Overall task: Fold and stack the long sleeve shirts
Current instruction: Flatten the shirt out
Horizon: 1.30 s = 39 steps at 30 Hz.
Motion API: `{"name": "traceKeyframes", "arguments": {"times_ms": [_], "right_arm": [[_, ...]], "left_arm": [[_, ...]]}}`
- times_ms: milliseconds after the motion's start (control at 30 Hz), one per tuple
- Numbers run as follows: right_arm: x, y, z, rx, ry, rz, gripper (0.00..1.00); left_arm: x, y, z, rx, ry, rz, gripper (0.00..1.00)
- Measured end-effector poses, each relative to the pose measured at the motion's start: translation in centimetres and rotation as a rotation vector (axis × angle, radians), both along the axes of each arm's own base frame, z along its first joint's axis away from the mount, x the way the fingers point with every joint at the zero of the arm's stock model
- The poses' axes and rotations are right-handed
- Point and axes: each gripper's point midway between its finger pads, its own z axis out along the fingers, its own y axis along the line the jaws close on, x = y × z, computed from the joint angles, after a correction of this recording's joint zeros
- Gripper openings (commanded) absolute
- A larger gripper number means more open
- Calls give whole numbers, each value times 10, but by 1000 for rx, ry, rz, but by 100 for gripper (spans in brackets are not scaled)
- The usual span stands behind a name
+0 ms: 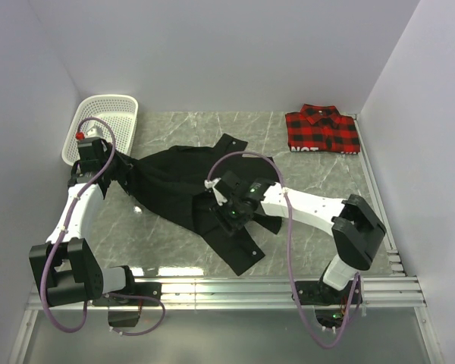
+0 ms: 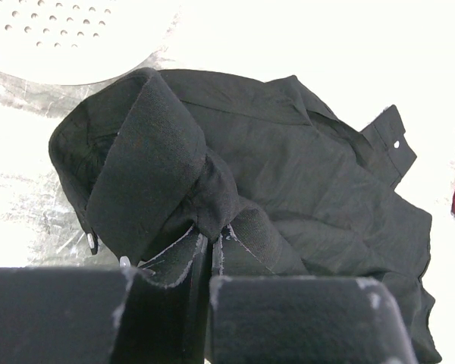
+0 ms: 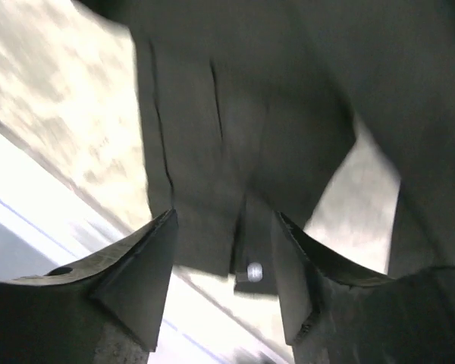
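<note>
The black long sleeve shirt (image 1: pixel 174 186) lies rumpled and spread across the middle of the table. My left gripper (image 1: pixel 123 171) is at its left edge, shut on a bunched fold of the black fabric (image 2: pixel 208 239). My right gripper (image 1: pixel 217 203) hovers over the shirt's front-right part. Its jaws stand open (image 3: pixel 224 258) above a black cuff (image 3: pixel 235 114) with a pale button (image 3: pixel 253 269), and nothing is pinched between them. The red-and-black plaid long sleeve shirt (image 1: pixel 322 129) lies folded at the back right corner.
A white mesh basket (image 1: pixel 102 125) leans at the back left, just behind my left wrist. Grey walls close in the table on three sides. A metal rail (image 1: pixel 273 287) runs along the near edge. Bare marble shows between the two shirts.
</note>
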Motion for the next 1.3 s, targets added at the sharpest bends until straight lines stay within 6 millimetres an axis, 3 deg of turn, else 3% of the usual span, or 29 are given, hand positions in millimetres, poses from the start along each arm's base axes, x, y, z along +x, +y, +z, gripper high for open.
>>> {"name": "traceKeyframes", "arguments": {"times_ms": [100, 200, 433, 667, 767, 900, 1000, 1300], "right_arm": [[16, 20, 1, 37, -34, 4, 66], [26, 34, -11, 41, -38, 13, 67], [18, 34, -46, -28, 14, 49, 68], [13, 41, -57, -73, -4, 94, 67], [14, 44, -59, -99, -35, 111, 55], [18, 43, -61, -138, -79, 130, 18], [18, 44, -62, -150, -98, 146, 0], [7, 34, -57, -171, -77, 221, 0]], "left_arm": [[0, 0, -1, 0, 1, 0, 8], [0, 0, -1, 0, 2, 0, 8], [0, 0, -1, 0, 0, 0, 8], [0, 0, -1, 0, 0, 0, 8], [0, 0, -1, 0, 0, 0, 8], [0, 0, -1, 0, 0, 0, 8], [0, 0, -1, 0, 0, 0, 8], [0, 1, -1, 2, 1, 3, 8]]}}
